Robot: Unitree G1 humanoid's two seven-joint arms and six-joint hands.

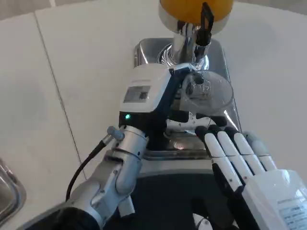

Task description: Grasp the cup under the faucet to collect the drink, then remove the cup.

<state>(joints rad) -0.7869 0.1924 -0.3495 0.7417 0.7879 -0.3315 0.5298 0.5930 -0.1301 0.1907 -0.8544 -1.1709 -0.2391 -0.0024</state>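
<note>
Cup (207,91) under faucet (194,36) gripped by left hand (146,93); right hand (249,167) fingers (225,148) extended, empty

Clear cup (207,91) upright under faucet (199,36)

Head view: a single camera mounted high on the robot, looking steeply down and forward over the white table (72,72). It sits close to the work, so the left hand (148,98) and right hand (244,165) crowd the lower frame. The dispenser (196,14) is cut off by the top edge, the metal tray (146,50) lying below it at centre.
</note>
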